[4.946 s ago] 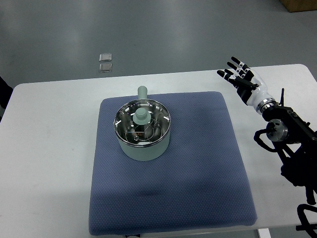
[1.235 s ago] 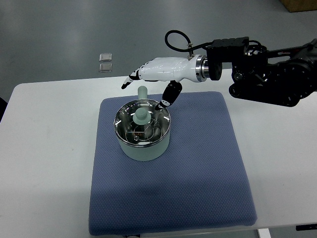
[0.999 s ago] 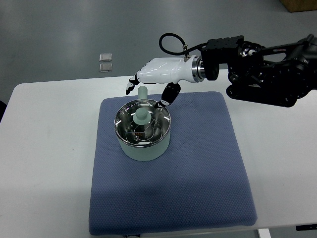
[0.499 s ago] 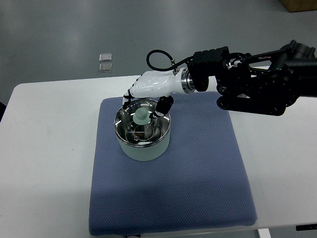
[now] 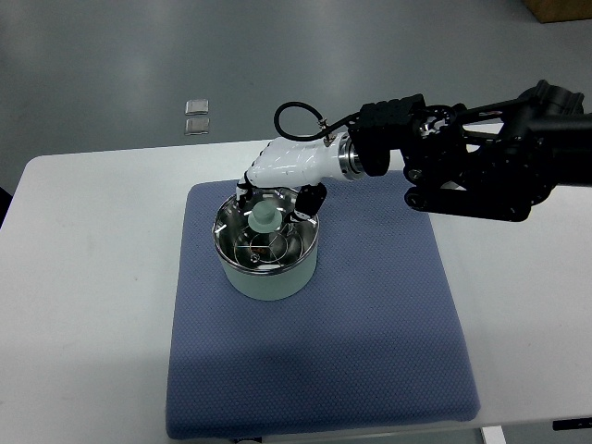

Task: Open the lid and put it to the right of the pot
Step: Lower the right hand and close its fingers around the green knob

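A pale green pot (image 5: 269,276) stands on the left half of a blue mat (image 5: 370,324). On it sits a glass lid (image 5: 270,246) with a steel rim and a pale green knob (image 5: 264,218). My right hand (image 5: 276,197), white with black fingertips, hovers just behind and over the knob. Its fingers (image 5: 243,190) drop down on the knob's left and the thumb (image 5: 310,198) on its right, with a gap to the knob on both sides. It holds nothing. The pot's side handle is hidden under the hand. No left arm shows.
The mat lies on a white table (image 5: 92,277). My black right forearm (image 5: 472,166) stretches across the mat's back right corner. Bare mat lies to the right of the pot. Two small clear squares (image 5: 196,116) lie on the floor beyond the table.
My right hand swung in from the table's far right, came over the pot and sank until its fingers and thumb flank the knob. The pot and lid have not moved.
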You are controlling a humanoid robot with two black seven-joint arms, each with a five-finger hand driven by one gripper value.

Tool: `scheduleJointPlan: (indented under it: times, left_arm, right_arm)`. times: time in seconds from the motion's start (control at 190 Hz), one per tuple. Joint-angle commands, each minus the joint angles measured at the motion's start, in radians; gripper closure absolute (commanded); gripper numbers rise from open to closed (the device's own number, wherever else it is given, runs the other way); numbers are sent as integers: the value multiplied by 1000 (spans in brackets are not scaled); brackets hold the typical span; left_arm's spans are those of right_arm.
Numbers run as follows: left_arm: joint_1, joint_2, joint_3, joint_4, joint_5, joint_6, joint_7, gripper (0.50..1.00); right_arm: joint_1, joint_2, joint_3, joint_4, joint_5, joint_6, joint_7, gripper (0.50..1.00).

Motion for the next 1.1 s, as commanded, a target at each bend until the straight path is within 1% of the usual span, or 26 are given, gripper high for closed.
scheduleJointPlan:
  times: [0.0, 0.074, 0.189, 0.536, 0.594, 0.668, 0.715, 1.093]
  left_arm:
    - [0, 0, 0, 0, 0, 0, 0, 500]
    - [0, 0, 0, 0, 0, 0, 0, 500]
    - [0, 0, 0, 0, 0, 0, 0, 500]
    - [0, 0, 0, 0, 0, 0, 0, 500]
    - [0, 0, 0, 0, 0, 0, 0, 500]
    - [0, 0, 0, 0, 0, 0, 0, 500]
    - [0, 0, 0, 0, 0, 0, 0, 500]
    - [0, 0, 0, 0, 0, 0, 0, 500]
  right_arm:
    - [0, 7, 0, -3, -1, -2, -5, 771]
    - [0, 9, 0, -3, -1, 0, -8, 773]
    - [0, 9, 0, -3, -1, 0, -31, 775]
    - [-8, 10, 1, -3, -1, 5, -34, 787]
    - [-8, 16, 1, -3, 1, 5, -34, 801]
    - [-8, 21, 1, -3, 1, 5, -35, 803]
    - [-8, 29, 1, -3, 3, 5, -51, 809]
    - [-12, 40, 1, -22, 1, 5, -58, 814]
